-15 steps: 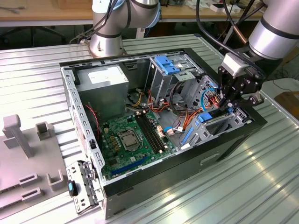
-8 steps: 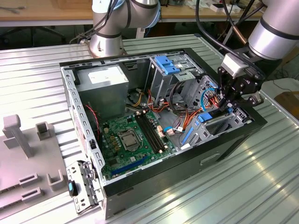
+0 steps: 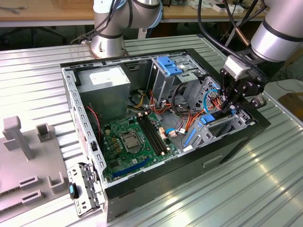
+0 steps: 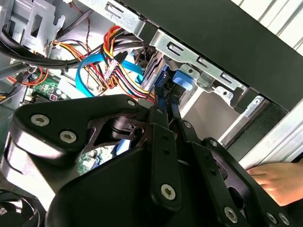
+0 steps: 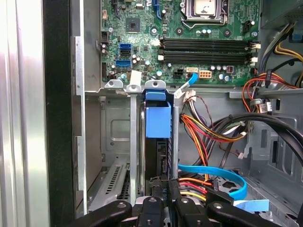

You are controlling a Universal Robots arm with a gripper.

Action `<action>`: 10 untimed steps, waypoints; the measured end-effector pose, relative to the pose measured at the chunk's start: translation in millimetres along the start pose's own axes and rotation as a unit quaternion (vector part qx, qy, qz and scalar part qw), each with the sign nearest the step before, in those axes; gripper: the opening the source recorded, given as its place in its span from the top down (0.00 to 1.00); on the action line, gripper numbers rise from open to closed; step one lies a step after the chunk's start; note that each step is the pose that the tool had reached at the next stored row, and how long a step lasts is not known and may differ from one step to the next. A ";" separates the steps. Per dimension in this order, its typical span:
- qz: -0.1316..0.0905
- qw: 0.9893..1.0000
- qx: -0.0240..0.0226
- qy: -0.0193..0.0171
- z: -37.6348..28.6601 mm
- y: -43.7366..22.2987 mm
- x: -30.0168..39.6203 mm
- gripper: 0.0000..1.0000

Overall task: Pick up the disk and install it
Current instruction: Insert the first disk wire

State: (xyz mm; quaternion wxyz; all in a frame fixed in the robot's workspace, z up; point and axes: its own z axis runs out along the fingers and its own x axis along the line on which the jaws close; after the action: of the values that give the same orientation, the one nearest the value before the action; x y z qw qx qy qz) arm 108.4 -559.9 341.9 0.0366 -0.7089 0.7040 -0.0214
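Standing on edge in the drive bay (image 5: 116, 142) of the open computer case (image 3: 156, 184), the disk (image 5: 158, 137) is gripped at its near end, fingers (image 5: 152, 198) clamped on it. Held upright, it is judged lined up with the bay's slot; a person's hand (image 4: 279, 179) is seen beside the case.

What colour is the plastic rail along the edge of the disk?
Bright blue, clearest in the first wrist view on the disk standing in its bay.
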 end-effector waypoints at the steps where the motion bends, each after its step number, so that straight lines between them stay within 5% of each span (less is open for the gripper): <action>1: 0.000 1.000 0.000 0.000 0.3 0.0 0.0 0.84; 10: 0.000 1.000 0.000 0.000 1.9 0.2 0.1 0.84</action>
State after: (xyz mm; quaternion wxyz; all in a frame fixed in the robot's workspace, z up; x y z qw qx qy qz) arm 108.4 -560.0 340.0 0.0366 -0.7089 0.7040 -0.0215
